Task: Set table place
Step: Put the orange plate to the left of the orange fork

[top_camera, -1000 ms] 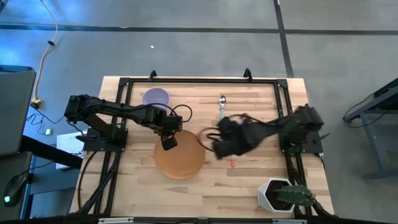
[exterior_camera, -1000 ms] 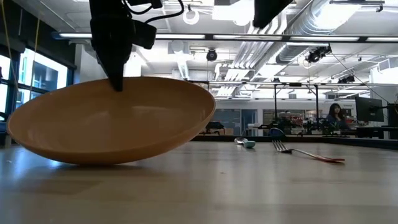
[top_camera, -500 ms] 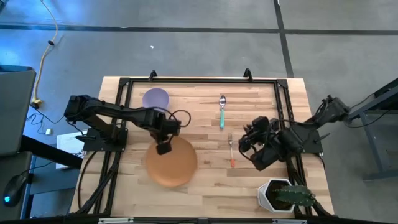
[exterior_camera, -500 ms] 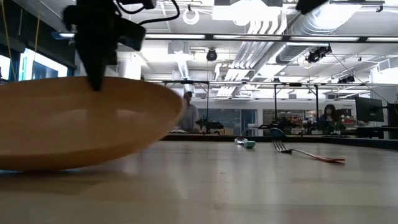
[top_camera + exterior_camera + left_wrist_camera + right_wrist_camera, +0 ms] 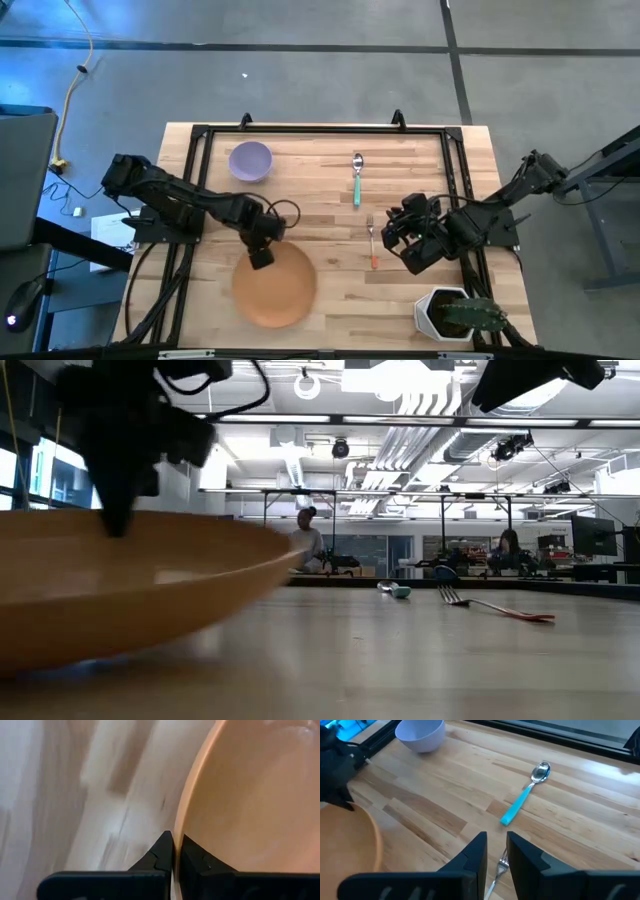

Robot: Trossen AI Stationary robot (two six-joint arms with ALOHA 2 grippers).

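The left gripper (image 5: 260,256) has its fingers pinched on the far rim of the plate (image 5: 275,288), which sits at the near middle of the table (image 5: 330,305) and, from table height, looks tipped up a little. To do this well I'd say lower that rim flat before letting go. The right gripper (image 5: 403,243) hovers just beside the fork (image 5: 371,243), fingers slightly parted and empty, with the spoon (image 5: 356,179) and bowl (image 5: 250,160) farther back.

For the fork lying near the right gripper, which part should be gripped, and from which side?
Grip the fork by its orange handle, coming straight down from above with the right gripper. It lies flat on the table, so only a top pinch across the narrow handle looks workable; the thin tines offer less hold.
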